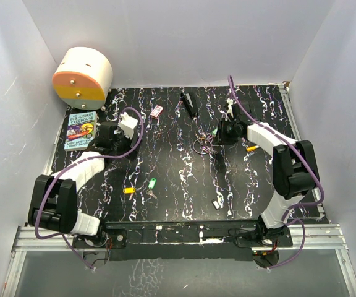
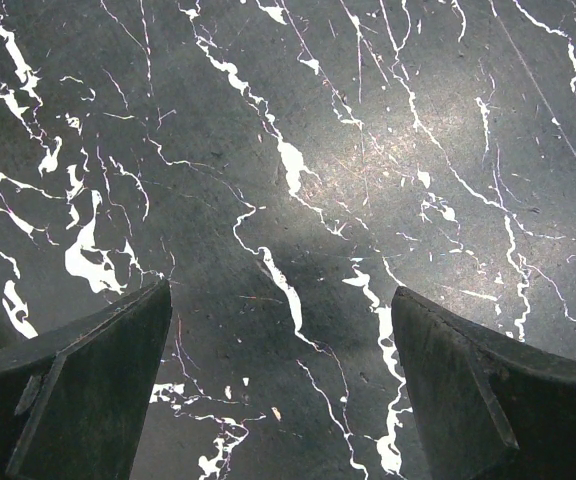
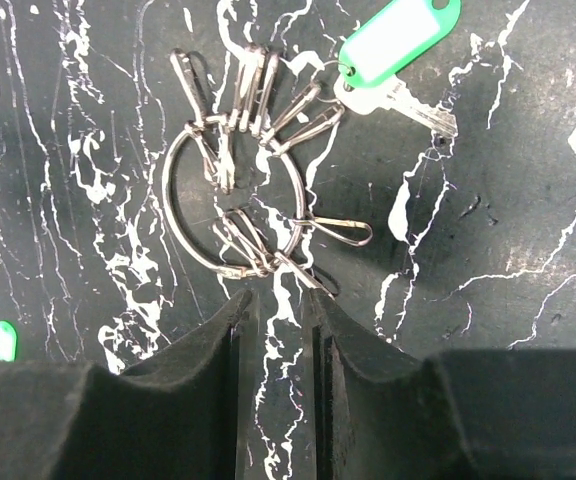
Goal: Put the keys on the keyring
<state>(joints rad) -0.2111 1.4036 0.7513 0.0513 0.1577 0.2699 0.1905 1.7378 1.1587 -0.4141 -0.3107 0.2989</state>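
The keyring [image 3: 182, 236], a thin wire ring with several wire clips hanging on it, lies flat on the black marbled table; in the top view it [image 1: 203, 145] is at centre right. A silvery key with a green tag [image 3: 398, 38] lies just beyond it, apart from the ring. My right gripper [image 3: 278, 300] is right at the ring's near edge, its jaws a narrow gap apart with only table between them. A second green-tagged key [image 1: 152, 184] lies nearer the front. My left gripper [image 2: 283, 300] is wide open over bare table at the left [image 1: 105, 137].
An orange tag [image 1: 128, 190] and a small silvery piece [image 1: 217, 202] lie near the front. A pink-red card [image 1: 157, 111] and a black object [image 1: 189, 104] are at the back. A book [image 1: 80, 131] and a round cream-and-orange box [image 1: 82, 75] are at the far left.
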